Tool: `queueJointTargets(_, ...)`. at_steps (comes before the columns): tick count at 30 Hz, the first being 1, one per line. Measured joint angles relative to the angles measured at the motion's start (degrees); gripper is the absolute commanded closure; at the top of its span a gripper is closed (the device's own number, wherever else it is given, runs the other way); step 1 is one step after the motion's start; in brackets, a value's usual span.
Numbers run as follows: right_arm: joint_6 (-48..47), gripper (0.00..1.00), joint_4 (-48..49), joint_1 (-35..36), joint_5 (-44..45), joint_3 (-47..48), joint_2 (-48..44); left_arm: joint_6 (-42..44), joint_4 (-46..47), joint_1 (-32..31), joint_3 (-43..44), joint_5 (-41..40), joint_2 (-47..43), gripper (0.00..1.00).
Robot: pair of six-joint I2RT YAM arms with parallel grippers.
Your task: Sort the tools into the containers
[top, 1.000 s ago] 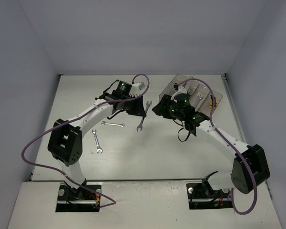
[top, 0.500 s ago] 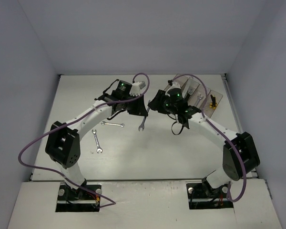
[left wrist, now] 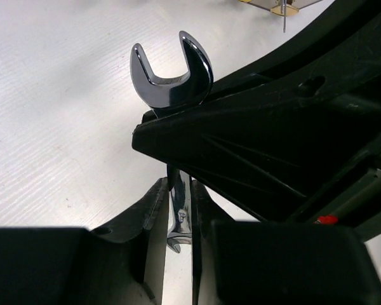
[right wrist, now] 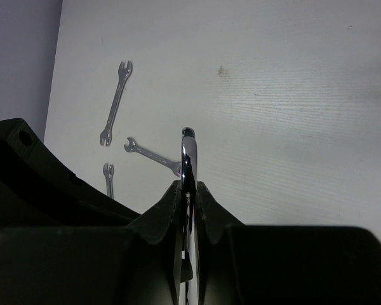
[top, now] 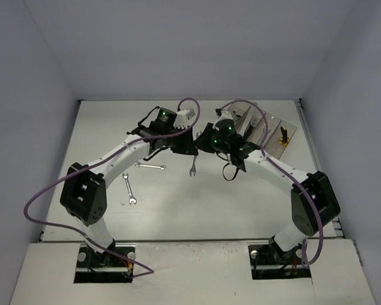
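Observation:
A silver open-end wrench (top: 192,166) hangs above the table's middle, held between both grippers. My left gripper (top: 188,149) is shut on its shaft; in the left wrist view the wrench (left wrist: 171,70) stands open end up between the left gripper's (left wrist: 180,190) fingers, with the right gripper's black body across it. My right gripper (top: 203,143) is shut on the same wrench (right wrist: 188,152), seen edge-on in the right gripper (right wrist: 188,188). The smoky-brown containers (top: 293,129) stand at the back right, holding a yellow-and-black driver (top: 283,135) and metal tools.
Two small silver wrenches lie on the table at the left, one (top: 150,166) near the left forearm, one (top: 129,189) nearer the front. The right wrist view shows three loose wrenches (right wrist: 116,101) (right wrist: 153,155) (right wrist: 108,179). Grey walls enclose the table.
My right gripper has moved slightly left to the left gripper and closed on the wrench. The wrench's front end has shifted slightly right.

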Motion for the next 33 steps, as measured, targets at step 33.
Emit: queueJointTargets(33,-6.46,0.95,-10.07,-42.80,-4.58,20.23,21.42,16.10,-14.90,14.08,-19.66,-30.97,-28.39,0.24)
